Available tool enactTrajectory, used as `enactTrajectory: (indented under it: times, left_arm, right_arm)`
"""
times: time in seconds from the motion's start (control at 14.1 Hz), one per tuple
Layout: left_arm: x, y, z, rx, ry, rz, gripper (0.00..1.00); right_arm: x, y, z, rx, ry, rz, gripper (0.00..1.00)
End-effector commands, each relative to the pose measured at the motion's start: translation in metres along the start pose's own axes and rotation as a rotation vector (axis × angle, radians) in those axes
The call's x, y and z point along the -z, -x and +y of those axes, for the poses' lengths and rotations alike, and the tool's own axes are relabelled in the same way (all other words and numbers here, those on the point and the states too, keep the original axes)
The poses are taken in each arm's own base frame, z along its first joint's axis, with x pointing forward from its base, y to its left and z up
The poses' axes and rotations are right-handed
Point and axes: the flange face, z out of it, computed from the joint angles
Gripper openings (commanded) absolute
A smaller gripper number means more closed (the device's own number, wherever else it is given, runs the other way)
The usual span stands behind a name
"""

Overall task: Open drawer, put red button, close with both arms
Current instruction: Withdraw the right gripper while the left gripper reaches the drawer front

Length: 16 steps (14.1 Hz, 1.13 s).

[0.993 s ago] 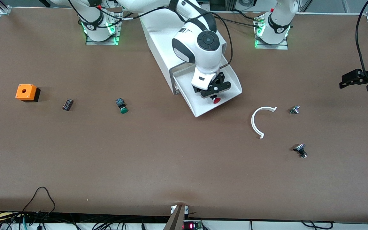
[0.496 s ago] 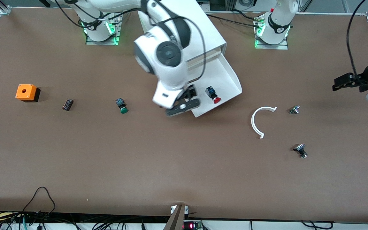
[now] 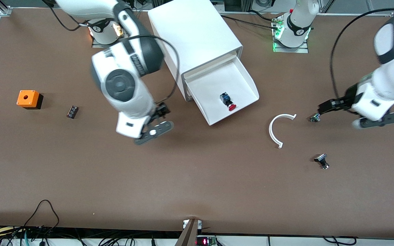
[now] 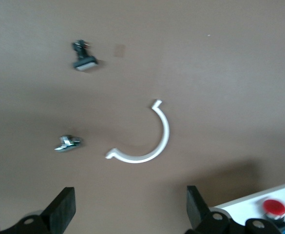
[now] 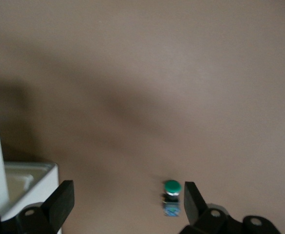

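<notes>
**Button stowed, drawer open — closing step ahead**

Landmark: the cabinet, a white box standing on the desk between the two arm bases.

- Drawer — pulled out of the cabinet toward the front camera, tray fully exposed.
- Red button — lying on the drawer floor near its outer lip, cap pointing toward the camera; nothing touches it.
- Right hand — over bare desk beside the cabinet, toward the right arm's end; fingers spread wide, holding nothing. The green button shows on the desk below it in the right wrist view.
- Left hand — over the desk well apart from the cabinet, toward the left arm's end; fingers spread wide, empty. The white curved piece and a small metal part lie between it and the drawer.

Step judged: placing looks finished; the close remains. Next move calls for both hands to come to the drawer's outer lip — one near each corner — and push evenly so the tray slides in straight, without jolting the button.
</notes>
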Motion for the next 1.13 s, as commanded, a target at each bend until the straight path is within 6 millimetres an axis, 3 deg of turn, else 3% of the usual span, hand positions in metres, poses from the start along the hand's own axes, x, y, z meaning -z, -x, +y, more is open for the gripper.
enactTrajectory:
  times: [0.0,0.21,0.35,0.57,0.85,1.06]
  left_arm:
    - [-0.035,-0.002,0.038,0.102,0.021,0.006,1.00]
    - [-0.062,0.005,0.069,0.199,0.008,-0.005,1.00]
    - [-0.077,0.019,0.088,0.248,0.000,-0.012,1.00]
    - [-0.125,0.037,0.101,0.338,-0.004,0.006,1.00]
    - [-0.154,0.067,0.141,0.417,-0.033,0.035,1.00]
    - [-0.182,0.076,0.164,0.430,-0.048,0.058,1.00]
  right_arm:
    - [0.027,0.036,0.054,0.032,-0.015,-0.036,1.00]
    - [0.043,0.091,0.112,0.057,-0.028,-0.063,1.00]
    - [0.053,0.119,0.139,0.015,-0.032,-0.073,1.00]
    - [0.069,0.159,0.170,-0.051,-0.035,-0.066,1.00]
    - [0.070,0.202,0.216,-0.155,-0.042,-0.069,1.00]
    - [0.082,0.225,0.240,-0.220,-0.040,-0.053,1.00]
